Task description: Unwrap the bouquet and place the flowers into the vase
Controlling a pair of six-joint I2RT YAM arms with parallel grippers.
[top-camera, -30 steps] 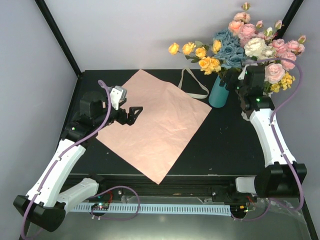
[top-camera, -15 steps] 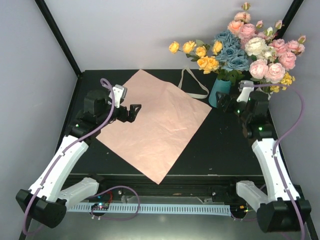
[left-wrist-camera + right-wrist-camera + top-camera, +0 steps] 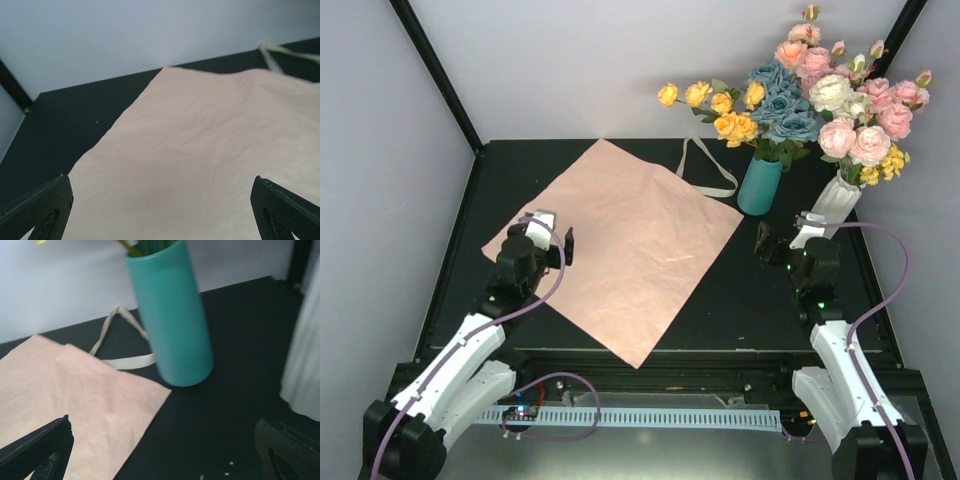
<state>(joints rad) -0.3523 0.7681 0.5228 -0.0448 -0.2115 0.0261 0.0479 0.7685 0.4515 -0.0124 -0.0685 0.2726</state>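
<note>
The teal vase (image 3: 759, 186) stands upright at the back right, and the flowers (image 3: 752, 103), yellow and blue blooms, rise out of it. The bouquet's pink paper (image 3: 620, 245) lies unfolded flat on the black table. Its cream ribbon (image 3: 705, 170) lies loose behind the paper. My left gripper (image 3: 566, 246) hovers open over the paper's left part, nothing between its fingers. My right gripper (image 3: 764, 244) is open, in front of the vase and apart from it. The right wrist view shows the vase (image 3: 172, 315), ribbon (image 3: 120, 340) and paper corner (image 3: 75, 400) ahead of the right gripper (image 3: 165, 455).
A white ribbed vase (image 3: 837, 195) holding larger pink and cream roses (image 3: 855, 95) stands just right of the teal one; its side shows in the right wrist view (image 3: 305, 365). The left wrist view shows paper, ribbon, the black table, the left gripper (image 3: 160, 215) and the back wall.
Both arms have drawn back toward the near edge. The right gripper left the teal vase's side; the left gripper pulled back to the paper's left part. Flowers, paper and ribbon stayed put.
</note>
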